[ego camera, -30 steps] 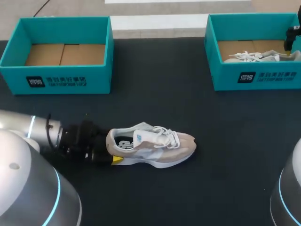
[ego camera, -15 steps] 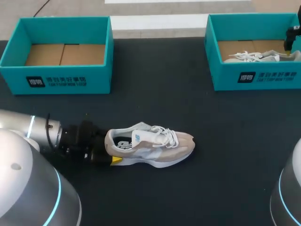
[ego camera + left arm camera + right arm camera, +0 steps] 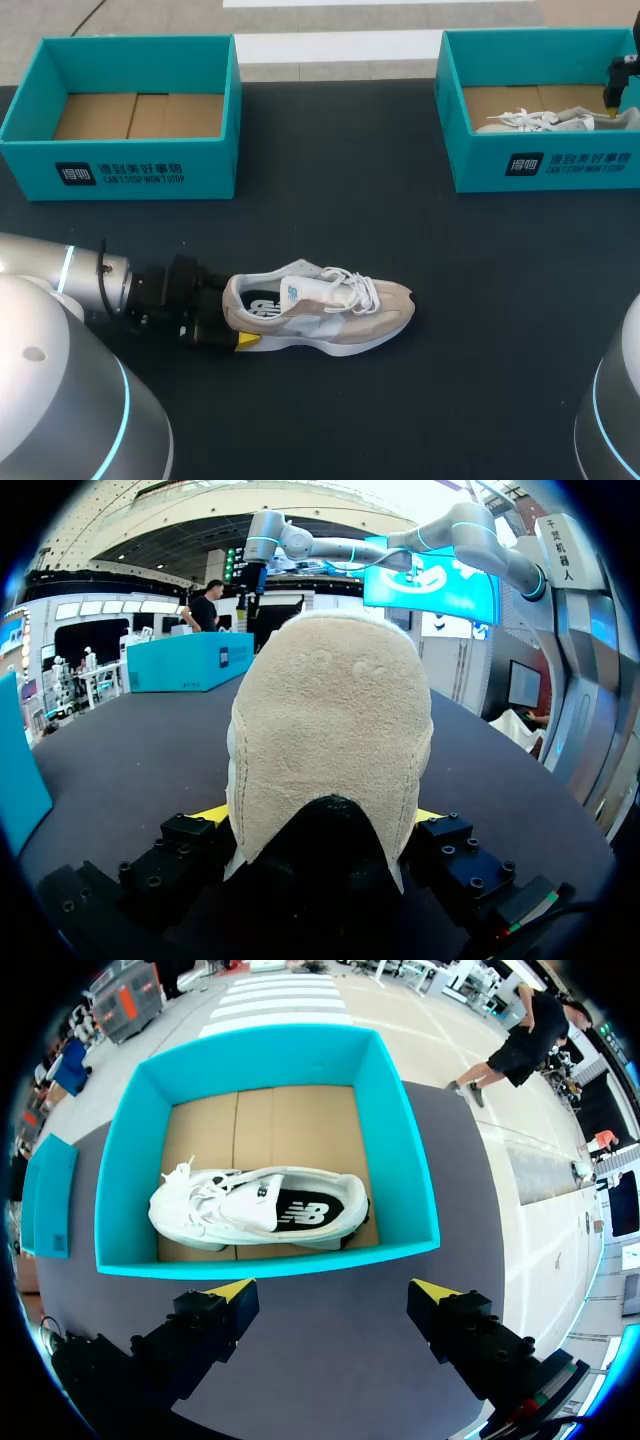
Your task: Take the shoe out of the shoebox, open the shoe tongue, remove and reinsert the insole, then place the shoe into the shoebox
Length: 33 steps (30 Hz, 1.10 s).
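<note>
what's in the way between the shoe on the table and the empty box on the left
Nothing visible: only bare table lies between the shoe, its heel in the left tool, and the empty box.

- I read the table (image 3: pixel 400 230) as flat black, no pattern.
- The shoe (image 3: pixel 322 308) on it is beige suede with pale grey-white side panels. It has white laces, a light blue tongue logo and a black insole with white print.
- The left shoebox (image 3: pixel 200 175) has teal walls, a dark label with white print and a plain brown cardboard floor.
- The right shoebox (image 3: pixel 480 165) shows the same teal, label and brown floor.
- The second shoe (image 3: pixel 255 1210) in it is white all over, laces too, with a black insole and white logo.
- The left gripper (image 3: pixel 322 818) and right gripper (image 3: pixel 332 1290) have black bodies and bright yellow tips.
- The left arm (image 3: pixel 40 270) and right arm (image 3: pixel 615 420) have silver-grey shells, each with a cyan light ring.
</note>
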### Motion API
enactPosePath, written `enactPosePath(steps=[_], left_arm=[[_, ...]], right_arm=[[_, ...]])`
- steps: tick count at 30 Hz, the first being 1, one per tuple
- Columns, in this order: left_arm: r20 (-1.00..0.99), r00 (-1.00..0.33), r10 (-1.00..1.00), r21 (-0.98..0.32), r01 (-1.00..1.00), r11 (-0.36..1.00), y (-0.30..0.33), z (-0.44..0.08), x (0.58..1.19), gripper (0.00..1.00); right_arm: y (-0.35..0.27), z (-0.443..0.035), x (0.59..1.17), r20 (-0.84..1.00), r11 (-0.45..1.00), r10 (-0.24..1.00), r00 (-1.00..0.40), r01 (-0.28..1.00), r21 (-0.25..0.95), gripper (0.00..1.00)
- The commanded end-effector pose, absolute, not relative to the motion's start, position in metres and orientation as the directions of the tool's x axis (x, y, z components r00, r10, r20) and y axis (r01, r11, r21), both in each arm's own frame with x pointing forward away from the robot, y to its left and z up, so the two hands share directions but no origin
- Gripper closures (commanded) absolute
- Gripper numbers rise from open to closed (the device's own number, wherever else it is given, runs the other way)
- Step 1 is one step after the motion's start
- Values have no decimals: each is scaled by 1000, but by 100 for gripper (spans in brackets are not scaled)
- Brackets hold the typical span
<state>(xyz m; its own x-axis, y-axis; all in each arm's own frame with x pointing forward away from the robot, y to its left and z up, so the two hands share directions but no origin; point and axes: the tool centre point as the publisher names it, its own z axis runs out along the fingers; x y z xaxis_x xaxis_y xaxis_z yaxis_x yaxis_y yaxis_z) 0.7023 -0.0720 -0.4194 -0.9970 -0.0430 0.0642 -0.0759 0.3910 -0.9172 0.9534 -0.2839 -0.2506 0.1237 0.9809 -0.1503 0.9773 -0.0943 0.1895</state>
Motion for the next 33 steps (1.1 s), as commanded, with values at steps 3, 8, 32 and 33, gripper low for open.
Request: enactPosePath(steps=[3,8,32,33], left_arm=[[63,-997,-46,-917,-76,392,-72,-420,701,100],[63,-997,-46,-917,-76,392,-72,-420,701,100],[63,-997,-46,-917,-76,392,-72,-420,701,100],[63,-997,-46,-917,-76,392,-72,-420,701,100]], right_arm=[[-283,-250,953,-150,-95,981,125,977,190,0],[-246,-246,936,-145,-90,983,113,984,156,0],[-132,-219,879,-92,-130,985,143,982,137,0],[-132,-219,879,-92,-130,985,143,982,137,0]])
